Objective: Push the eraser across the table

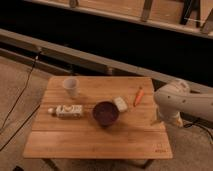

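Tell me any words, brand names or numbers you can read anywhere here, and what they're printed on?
None can be read.
Bottle lying on the table: its label has dark print, too blurred to read.
Table's near right corner: a small mark, illegible.
Eraser, cup: no text visible.
Gripper, at the table's right edge: no lettering visible.
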`<state>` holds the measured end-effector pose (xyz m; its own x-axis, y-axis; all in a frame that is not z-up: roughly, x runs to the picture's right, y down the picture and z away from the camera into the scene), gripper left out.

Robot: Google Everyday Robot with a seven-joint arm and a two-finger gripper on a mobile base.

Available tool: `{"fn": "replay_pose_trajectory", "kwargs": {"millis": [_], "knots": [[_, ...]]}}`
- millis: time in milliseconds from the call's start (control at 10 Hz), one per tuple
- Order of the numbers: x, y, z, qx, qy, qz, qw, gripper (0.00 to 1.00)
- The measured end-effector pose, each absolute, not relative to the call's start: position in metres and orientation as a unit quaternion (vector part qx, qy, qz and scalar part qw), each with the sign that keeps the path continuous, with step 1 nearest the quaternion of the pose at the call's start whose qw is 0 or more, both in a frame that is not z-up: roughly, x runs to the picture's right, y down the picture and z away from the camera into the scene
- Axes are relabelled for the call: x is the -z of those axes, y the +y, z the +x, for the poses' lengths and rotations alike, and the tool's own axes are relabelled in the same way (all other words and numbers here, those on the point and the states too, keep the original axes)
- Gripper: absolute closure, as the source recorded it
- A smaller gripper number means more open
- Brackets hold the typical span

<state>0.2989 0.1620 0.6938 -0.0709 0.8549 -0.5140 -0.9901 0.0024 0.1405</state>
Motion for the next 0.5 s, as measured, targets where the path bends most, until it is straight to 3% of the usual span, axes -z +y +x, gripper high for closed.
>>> {"fn": "replay_pose_trajectory", "kwargs": {"millis": [500], "knots": [[-0.661, 0.136, 0.298, -0.680, 0.138, -0.146, 0.705, 0.20]]}}
